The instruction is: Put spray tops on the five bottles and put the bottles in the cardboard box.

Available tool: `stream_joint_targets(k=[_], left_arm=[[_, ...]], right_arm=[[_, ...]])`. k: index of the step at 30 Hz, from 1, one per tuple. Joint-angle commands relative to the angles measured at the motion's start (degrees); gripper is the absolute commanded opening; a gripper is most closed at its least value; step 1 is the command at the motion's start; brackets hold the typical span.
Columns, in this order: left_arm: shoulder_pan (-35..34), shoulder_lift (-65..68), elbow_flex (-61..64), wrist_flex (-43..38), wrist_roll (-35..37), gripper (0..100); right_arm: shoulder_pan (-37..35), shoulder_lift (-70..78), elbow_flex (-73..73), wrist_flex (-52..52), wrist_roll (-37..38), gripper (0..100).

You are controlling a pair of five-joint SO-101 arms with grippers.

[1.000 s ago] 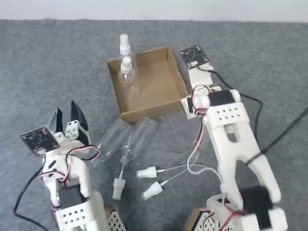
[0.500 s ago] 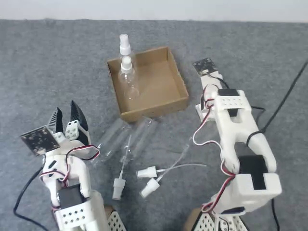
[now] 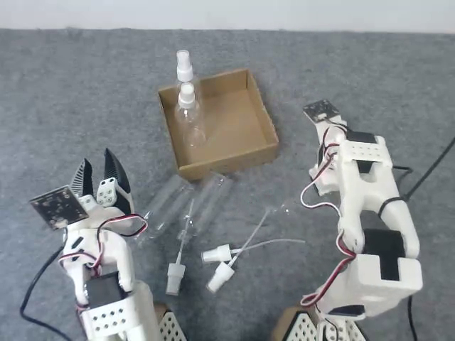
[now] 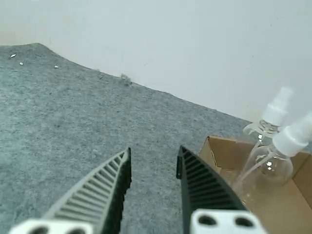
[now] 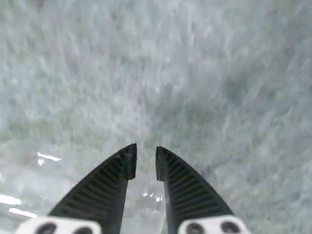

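Left tool half open, empty | right tool open a crack, looks empty | risk: lying bottles roll away if bumped.

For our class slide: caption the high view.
Two capped bottles stand at the cardboard box; loose bottles and spray tops lie nearby.

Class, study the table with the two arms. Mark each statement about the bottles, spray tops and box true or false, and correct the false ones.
1. The left gripper is open and empty. True.
2. The cardboard box lies on its side. False: it sits upright, opening upward.
3. Three loose spray tops lie on the carpet. True.
4. Every bottle wears a spray top. False: topless bottles lie in front of the box.
5. A topped bottle stands inside the box. True.
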Motion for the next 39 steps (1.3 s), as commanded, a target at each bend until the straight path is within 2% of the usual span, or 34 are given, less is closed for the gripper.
stream_joint_targets(k=[1,11,24,31,39], left_arm=[[0.1,-0.7,-0.4,0.3,-0.5,15],[0.1,-0.7,-0.4,0.3,-0.5,15],[-0.1,-0.7,-0.4,0.4,-0.5,15],[-0.2,-0.7,-0.4,0.4,-0.5,15],[-0.2,-0.7,-0.4,0.4,-0.5,15]], right_arm=[[2.2,-1.5,-0.5,4.2,2.5,2.8],[6.7,-1.5,-0.5,14.0,10.5,2.8],[6.6,-13.0,-0.2,28.6,10.8,2.8],[6.6,-19.6,0.4,31.4,10.9,3.1],[3.6,-33.1,9.2,31.8,11.0,19.9]])
